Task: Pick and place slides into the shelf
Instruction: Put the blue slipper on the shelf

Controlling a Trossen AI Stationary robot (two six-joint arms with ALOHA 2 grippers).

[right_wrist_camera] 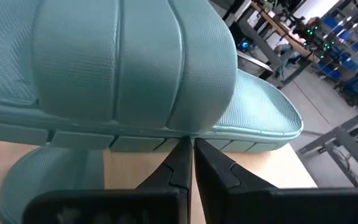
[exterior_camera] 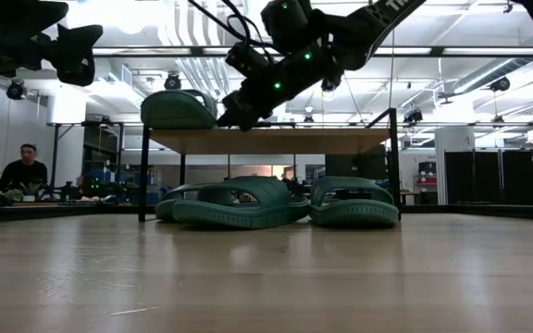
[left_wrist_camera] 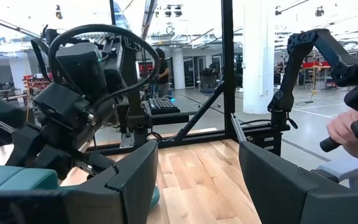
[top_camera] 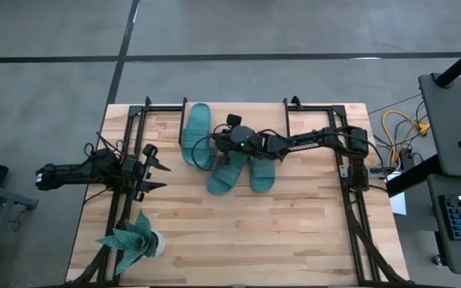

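One teal slide (exterior_camera: 179, 109) lies on the shelf's (exterior_camera: 276, 141) wood top, also seen from above (top_camera: 197, 130). My right gripper (exterior_camera: 225, 116) is shut and empty, and its fingertips (right_wrist_camera: 188, 149) touch the side edge of that slide's sole (right_wrist_camera: 135, 68). Under and beside the shelf, more slides (exterior_camera: 239, 203) (exterior_camera: 354, 202) rest on the table, showing from above as a cluster (top_camera: 229, 172) (top_camera: 262, 170). My left gripper (top_camera: 157, 168) waits open at the table's left side, nothing between its fingers (left_wrist_camera: 129, 180).
A teal leafy plant in a white pot (top_camera: 134, 240) stands at the front left. Black metal frames (top_camera: 350, 200) run along both table sides. A person's hand (left_wrist_camera: 347, 130) holds a handle beyond the table. A person (exterior_camera: 28, 171) sits far off.
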